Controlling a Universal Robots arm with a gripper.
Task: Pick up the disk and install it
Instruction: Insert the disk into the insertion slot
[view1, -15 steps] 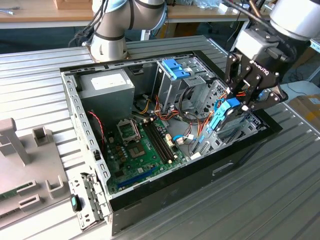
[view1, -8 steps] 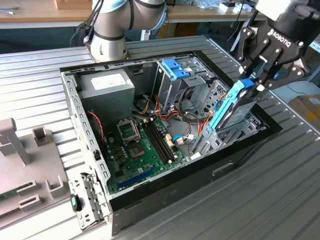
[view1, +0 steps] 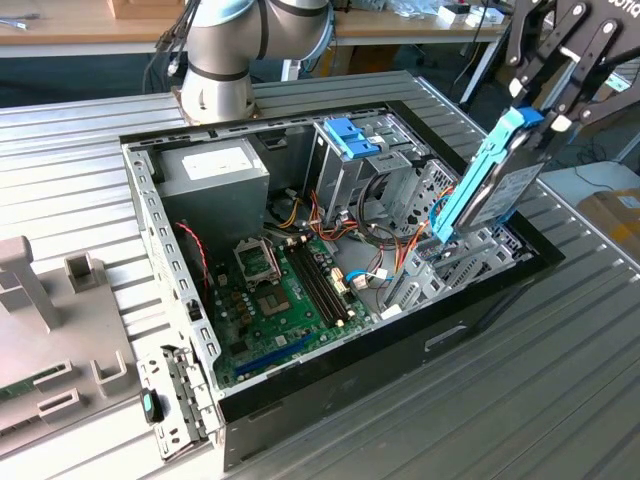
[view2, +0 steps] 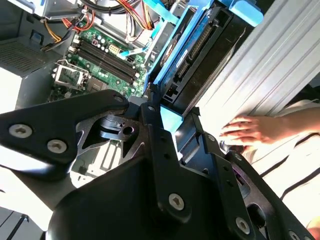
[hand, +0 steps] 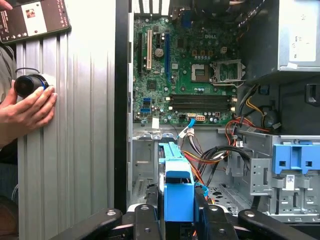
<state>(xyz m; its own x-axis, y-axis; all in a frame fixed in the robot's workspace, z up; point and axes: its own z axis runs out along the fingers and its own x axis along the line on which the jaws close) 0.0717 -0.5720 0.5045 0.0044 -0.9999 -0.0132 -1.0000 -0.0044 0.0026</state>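
just small print, nothing i'd quote: white lettering on the motherboard (hand: 185, 75), a white sticker (hand: 301, 30) on the power supply (hand: 270, 45).

Pincer (hand: 178, 206) tight on the disk (hand: 178, 175), green motherboard (hand: 190, 75) beyond.

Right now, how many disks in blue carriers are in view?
1. The disk hangs tilted in the gripper above the open case, at the exterior view's right. The drive cage bears a blue latch; another disk inside it could be hidden.
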